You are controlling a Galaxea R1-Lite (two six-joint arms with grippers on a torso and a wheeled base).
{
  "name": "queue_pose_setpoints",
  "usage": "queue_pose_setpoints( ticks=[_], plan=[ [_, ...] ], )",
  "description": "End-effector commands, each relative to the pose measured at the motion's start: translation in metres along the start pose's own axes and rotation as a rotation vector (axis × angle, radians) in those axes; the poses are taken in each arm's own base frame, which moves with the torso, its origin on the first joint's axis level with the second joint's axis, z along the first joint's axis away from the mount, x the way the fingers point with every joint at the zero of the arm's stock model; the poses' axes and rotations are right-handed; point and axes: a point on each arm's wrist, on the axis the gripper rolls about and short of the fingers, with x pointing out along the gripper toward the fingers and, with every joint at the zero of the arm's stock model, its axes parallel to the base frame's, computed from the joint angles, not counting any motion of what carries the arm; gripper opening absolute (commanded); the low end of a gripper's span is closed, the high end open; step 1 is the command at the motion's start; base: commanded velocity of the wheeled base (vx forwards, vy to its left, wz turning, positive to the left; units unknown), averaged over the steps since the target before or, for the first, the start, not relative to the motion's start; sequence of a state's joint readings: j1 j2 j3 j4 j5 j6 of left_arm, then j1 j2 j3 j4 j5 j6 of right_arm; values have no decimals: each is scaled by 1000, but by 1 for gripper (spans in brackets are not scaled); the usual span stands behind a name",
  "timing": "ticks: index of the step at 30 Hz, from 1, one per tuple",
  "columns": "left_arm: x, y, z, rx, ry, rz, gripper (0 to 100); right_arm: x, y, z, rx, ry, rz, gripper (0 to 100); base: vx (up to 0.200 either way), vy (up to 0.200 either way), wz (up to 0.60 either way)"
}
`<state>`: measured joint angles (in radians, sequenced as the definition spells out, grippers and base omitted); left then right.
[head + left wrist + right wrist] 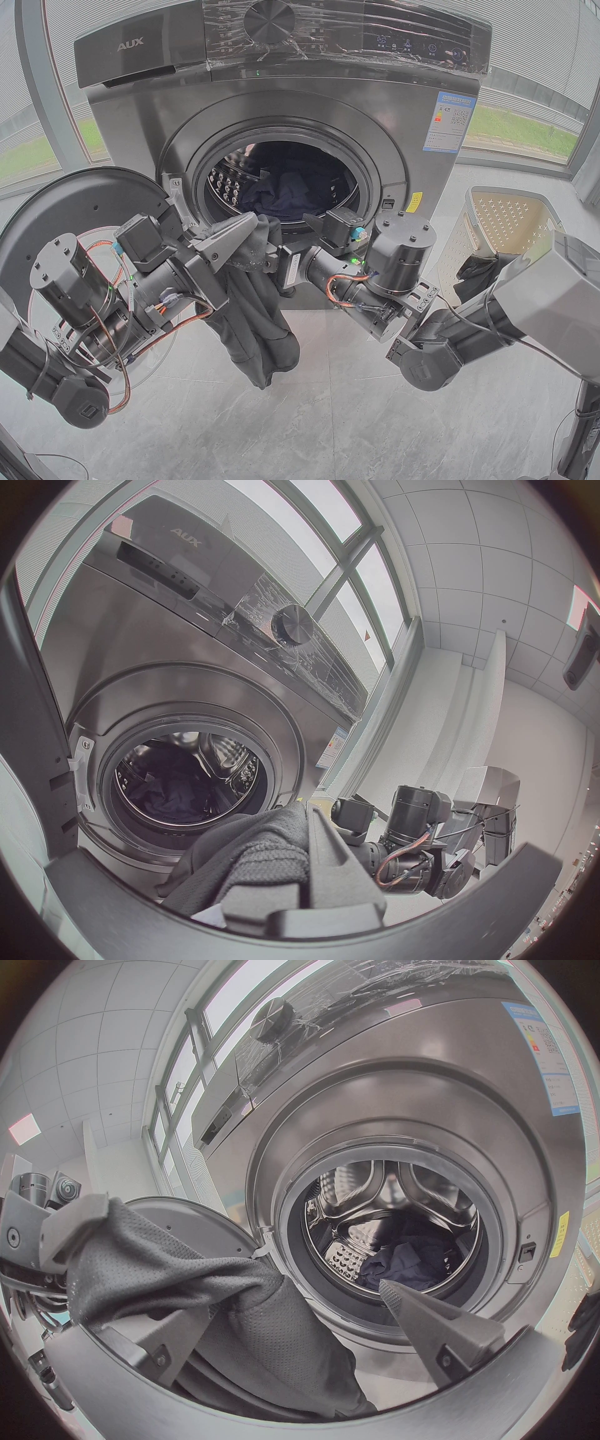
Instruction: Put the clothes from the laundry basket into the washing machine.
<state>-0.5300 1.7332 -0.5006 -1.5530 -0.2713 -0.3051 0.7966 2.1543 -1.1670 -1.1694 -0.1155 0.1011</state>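
Left jaws pinched tight on dark garment (250, 325), which hangs in front of washing machine (144, 125) opening. Right jaws wide apart, cloth seemingly draped over one finger, no grip. Lift higher and push deep inside before letting go. Laundry basket (500, 219) far right.

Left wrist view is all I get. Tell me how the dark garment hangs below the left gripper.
Observer: The dark garment hangs from the left gripper in a long fold toward the floor, outside the drum.
Operator: Report the right gripper.
Observer: The right gripper is open; the garment drapes over one of its fingers.
Operator: Check the basket.
Observer: The laundry basket stands on the robot's right, something dark, probably clothing, inside it.
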Motion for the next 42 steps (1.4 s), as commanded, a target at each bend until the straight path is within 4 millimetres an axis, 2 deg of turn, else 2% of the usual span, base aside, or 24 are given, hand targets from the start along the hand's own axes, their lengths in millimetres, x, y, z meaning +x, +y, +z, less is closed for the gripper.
queue_pose_setpoints(
  ticks=[1, 10, 18, 22, 31, 42],
  plan=[
    [-1, 0, 0, 1, -3, 0, 0, 7, 0, -9, -2, 1, 1, 100, 0, 0, 0],
    [1, 4, -1, 1, -2, 12, 0, 2, 4, -4, 4, -34, 50, 100, 0, 0, 0],
    [3, 5, 3, 6, -20, 14, 0, -12, 6, -19, -27, -4, 129, 100, 0, 0, 0],
    [5, 4, 6, 9, -31, 14, 0, -14, 7, -16, -26, -12, 135, 100, 0, 0, 0],
    [2, 3, 1, 4, -9, 12, 0, -8, 8, -9, -36, -45, 131, 100, 0, 0, 0],
    [-1, -1, -3, -4, 9, -3, 0, 3, 8, -12, -36, -64, 125, 100, 0, 0, 0]
  ],
)
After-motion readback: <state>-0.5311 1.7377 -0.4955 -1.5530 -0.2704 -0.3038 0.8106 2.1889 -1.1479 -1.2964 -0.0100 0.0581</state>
